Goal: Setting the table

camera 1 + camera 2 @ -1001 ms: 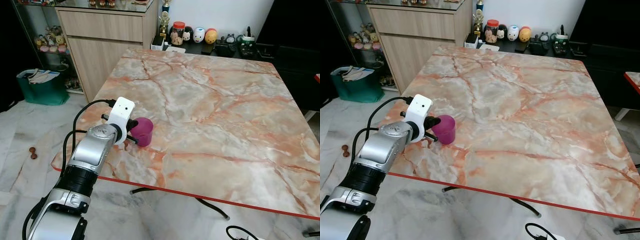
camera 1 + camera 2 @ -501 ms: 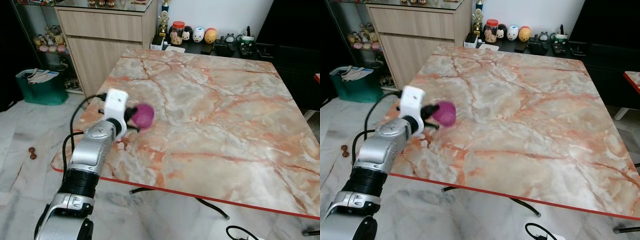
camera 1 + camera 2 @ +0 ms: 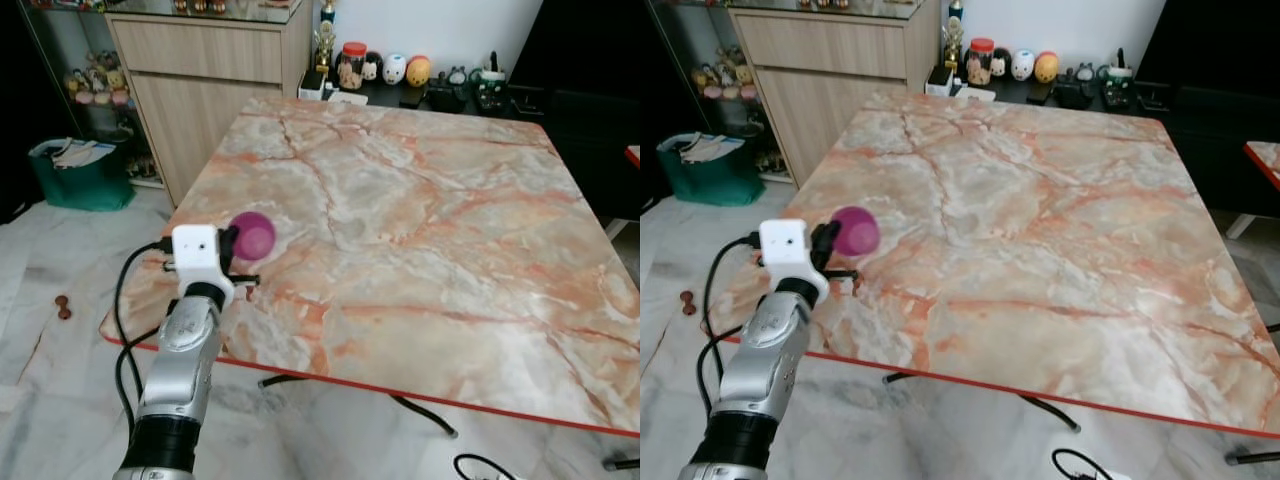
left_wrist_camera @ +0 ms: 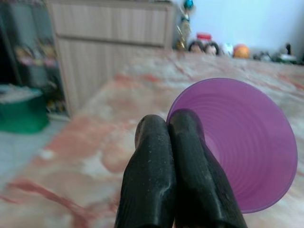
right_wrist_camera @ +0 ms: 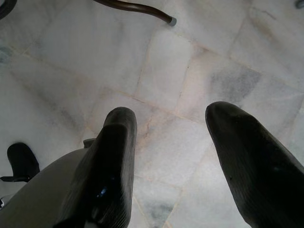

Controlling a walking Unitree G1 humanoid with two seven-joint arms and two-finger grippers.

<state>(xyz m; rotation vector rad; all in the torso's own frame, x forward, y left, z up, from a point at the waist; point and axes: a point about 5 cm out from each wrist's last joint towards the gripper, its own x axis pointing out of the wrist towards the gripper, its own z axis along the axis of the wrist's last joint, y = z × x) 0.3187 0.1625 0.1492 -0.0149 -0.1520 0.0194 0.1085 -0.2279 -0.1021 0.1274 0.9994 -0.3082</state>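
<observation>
The left silver arm rises from the lower left of the head views, its forearm reaching up and forward toward the near left corner of the pink-veined marble table with a red edge (image 3: 420,230). A white camera block sits on the wrist, with black cables looping off to the side. Beyond that block, the left gripper (image 3: 236,243) is clenched on the rim of a small purple plastic cup (image 3: 252,234), which it holds tipped on its side above the table near the left edge. In the left wrist view the two black fingers (image 4: 185,175) lie pressed together over the cup's wall, and the cup's open mouth faces the camera, showing its ribbed inside (image 4: 237,142).

The right gripper (image 5: 171,142) hangs idle with its two black fingers spread apart, pointing down at the pale marble floor tiles (image 5: 161,71).

Past the table's far left corner stands a light wooden cabinet (image 3: 210,70), and a green basket (image 3: 85,175) sits on the floor to its left. A row of small figurines and a jar (image 3: 385,68) lines a dark shelf beyond the table's far edge.
</observation>
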